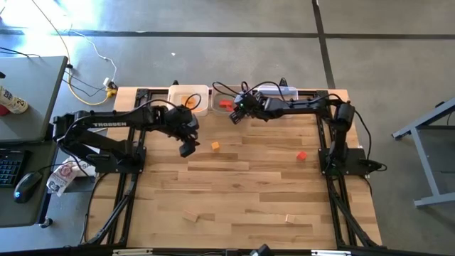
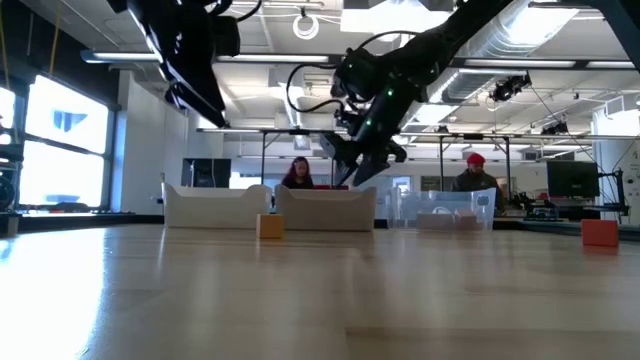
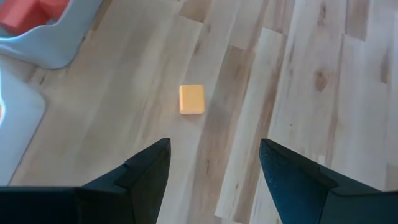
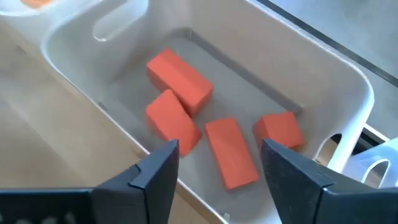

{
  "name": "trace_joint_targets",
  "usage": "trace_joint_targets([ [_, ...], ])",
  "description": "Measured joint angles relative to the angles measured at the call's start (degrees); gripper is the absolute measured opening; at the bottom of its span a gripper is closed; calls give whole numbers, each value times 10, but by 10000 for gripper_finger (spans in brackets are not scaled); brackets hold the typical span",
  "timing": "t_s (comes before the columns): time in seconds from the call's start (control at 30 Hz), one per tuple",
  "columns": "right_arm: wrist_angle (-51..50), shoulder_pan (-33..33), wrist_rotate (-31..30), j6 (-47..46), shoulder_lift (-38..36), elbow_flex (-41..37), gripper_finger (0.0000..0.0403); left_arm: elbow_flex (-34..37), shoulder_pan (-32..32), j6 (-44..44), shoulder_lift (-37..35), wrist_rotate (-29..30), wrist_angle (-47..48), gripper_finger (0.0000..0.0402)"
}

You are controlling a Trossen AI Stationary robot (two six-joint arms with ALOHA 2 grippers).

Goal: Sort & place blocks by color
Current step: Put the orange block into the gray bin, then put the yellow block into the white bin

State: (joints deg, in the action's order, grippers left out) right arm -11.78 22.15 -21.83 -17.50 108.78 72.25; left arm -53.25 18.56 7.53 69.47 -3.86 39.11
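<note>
The right gripper [image 4: 214, 163] is hanging over the middle bin [image 4: 348, 87] at the 12 o'clock edge of the tabletop [image 1: 242, 192], with its jaws open and holding nothing, and four red blocks [image 4: 180, 78] are lying inside that bin. The left gripper [image 3: 214, 163] is hanging with jaws partly open and empty, and an orange block [image 3: 192, 99] is sitting on the tabletop just ahead of it. One more red block [image 1: 301, 155] is sitting toward 3 o'clock, and two pale blocks [image 1: 190, 216] are lying near 6 o'clock.

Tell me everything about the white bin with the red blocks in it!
The white bin looks like smooth plastic, rectangular with rounded corners and a cut-out handle at its end. It stands upright at the table's far edge, between two other bins. Four red blocks lie loose on its floor, some touching. The right gripper hovers above it, fingers apart, holding nothing.
</note>
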Motion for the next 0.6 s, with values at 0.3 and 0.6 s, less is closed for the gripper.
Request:
trace_joint_targets([
  [0.3,1,-9,20,-20,-50,0,217,0,-35,-2,0,3,0,234],
  [0.6,0,-51,34,-21,-102,0,217,0,-54,-4,23,79,-39,234],
])
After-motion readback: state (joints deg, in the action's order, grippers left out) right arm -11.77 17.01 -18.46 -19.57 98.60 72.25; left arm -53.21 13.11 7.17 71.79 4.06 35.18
